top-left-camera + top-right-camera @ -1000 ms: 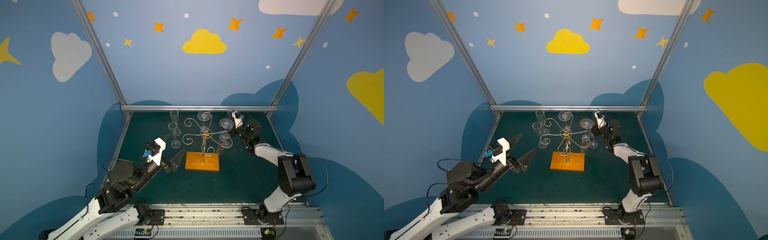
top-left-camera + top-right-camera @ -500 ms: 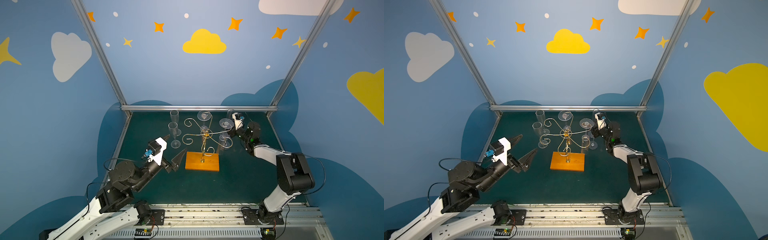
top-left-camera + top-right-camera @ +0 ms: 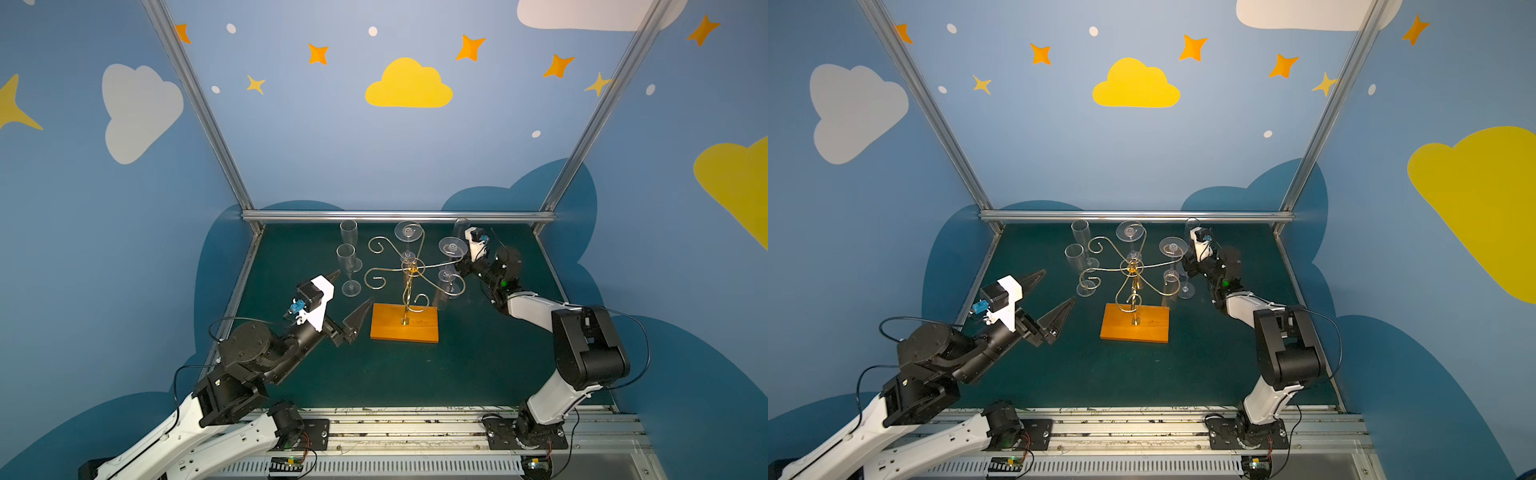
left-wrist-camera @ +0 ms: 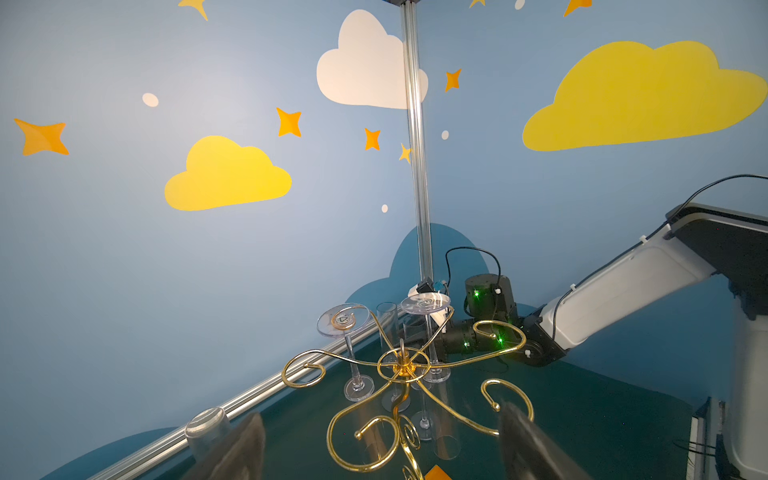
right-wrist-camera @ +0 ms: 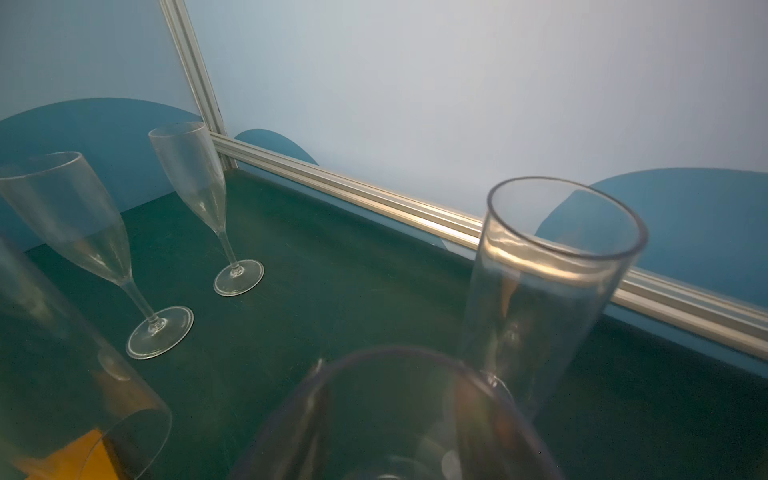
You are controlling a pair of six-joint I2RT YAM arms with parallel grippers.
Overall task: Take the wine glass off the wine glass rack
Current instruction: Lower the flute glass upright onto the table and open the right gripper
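The gold wire wine glass rack [image 3: 405, 328] [image 3: 1133, 325] [image 4: 402, 365] stands mid-mat on its wooden base. Two clear glasses hang upside down from it, feet up [image 3: 409, 230] [image 3: 452, 246]. Just right of the rack a wine glass [image 5: 395, 419] stands upright, its foot [image 3: 455, 289] on the mat. My right gripper [image 3: 456, 268] [image 3: 1183, 268] reaches around it, with dark fingers [image 5: 322, 415] showing through the bowl on both sides; contact is unclear. My left gripper [image 3: 354, 286] [image 3: 1059, 285] [image 4: 382, 444] hovers open and empty left of the wooden base.
Two upright glasses [image 3: 348, 232] [image 3: 347, 257] stand at the back left of the rack, and another [image 3: 461, 226] [image 5: 557, 270] at the back right by the aluminium rail [image 3: 399, 216]. Blue walls enclose the green mat [image 3: 415, 374].
The right wrist has shifted only very slightly beside the rack. The left arm has stayed put.
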